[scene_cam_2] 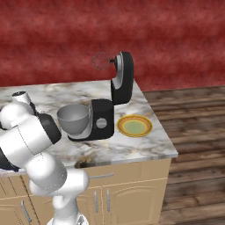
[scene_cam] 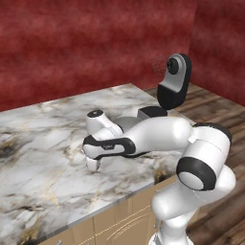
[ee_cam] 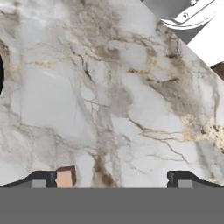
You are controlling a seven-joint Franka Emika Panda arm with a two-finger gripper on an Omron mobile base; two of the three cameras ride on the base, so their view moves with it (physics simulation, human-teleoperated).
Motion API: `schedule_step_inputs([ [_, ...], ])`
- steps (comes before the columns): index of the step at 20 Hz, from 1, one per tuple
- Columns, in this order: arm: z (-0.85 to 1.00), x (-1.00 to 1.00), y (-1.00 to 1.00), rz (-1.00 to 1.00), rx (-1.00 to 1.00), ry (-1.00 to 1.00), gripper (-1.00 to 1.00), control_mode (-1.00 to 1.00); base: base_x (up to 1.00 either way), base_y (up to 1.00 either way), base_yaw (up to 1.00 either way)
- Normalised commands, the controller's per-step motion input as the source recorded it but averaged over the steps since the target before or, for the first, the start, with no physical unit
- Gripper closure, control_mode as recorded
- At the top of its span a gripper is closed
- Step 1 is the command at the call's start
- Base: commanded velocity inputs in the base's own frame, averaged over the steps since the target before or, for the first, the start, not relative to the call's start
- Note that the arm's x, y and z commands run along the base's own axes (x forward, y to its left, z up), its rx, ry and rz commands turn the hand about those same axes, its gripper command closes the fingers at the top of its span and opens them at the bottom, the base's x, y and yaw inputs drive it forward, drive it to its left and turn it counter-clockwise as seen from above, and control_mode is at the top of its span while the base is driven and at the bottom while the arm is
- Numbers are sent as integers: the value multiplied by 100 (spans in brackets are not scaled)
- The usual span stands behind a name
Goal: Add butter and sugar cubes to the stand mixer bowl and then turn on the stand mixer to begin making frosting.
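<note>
Marble, white with grey and gold veins, made up the countertop point(scene_cam_2: 145, 145) that ran over pale wood cabinets point(scene_cam_2: 127, 193), against a deep red wall point(scene_cam: 72, 43). Near the right end of it, in the right base view, stood the stand mixer point(scene_cam_2: 102, 121), black, with its head point(scene_cam_2: 123, 79) tipped up and back so the wire whisk point(scene_cam_2: 101, 61) hung in the air above. The stand mixer bowl point(scene_cam_2: 74, 118), grey brushed metal, sat on the mixer's base just in front of the column, and I could not see anything inside it from that side. Just beside the mixer, nearer the counter's end, lay a flat yellow-rimmed plate point(scene_cam_2: 134, 126) with a greenish middle.

The arm was folded low over the counter to the left of the mixer, its hand pointing down at the bare stone. In the hand view the gripper point(ee_cam: 117, 179) had its two dark fingertips point(ee_cam: 43, 179) spread as wide as they go, with nothing between them but marble and one small block. A small tan, butter-coloured block point(ee_cam: 64, 178) showed right against the inside of one fingertip at the bottom of that view; I could not tell whether it touched. I could not pick out the sugar cubes anywhere.

From the left base view the mixer head point(scene_cam: 174, 81) rose behind the arm's elbow.
</note>
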Motion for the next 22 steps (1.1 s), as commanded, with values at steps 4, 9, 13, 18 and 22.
schedule_step_inputs([
  [4, -5, 16, 0, 8, 0, 0, -100, -100, 0, 0, 0],
  [9, -16, 8, -4, 5, 0, 0, -100, -100, 0, 0, 0],
  [13, -17, 7, -4, 2, 0, 0, -100, -100, 0, 0, 0],
  [18, -14, 10, -9, 1, 0, 0, -100, -100, 0, 0, 0],
  [22, -15, 11, -10, 0, 0, 0, -100, -100, 0, 0, 0],
])
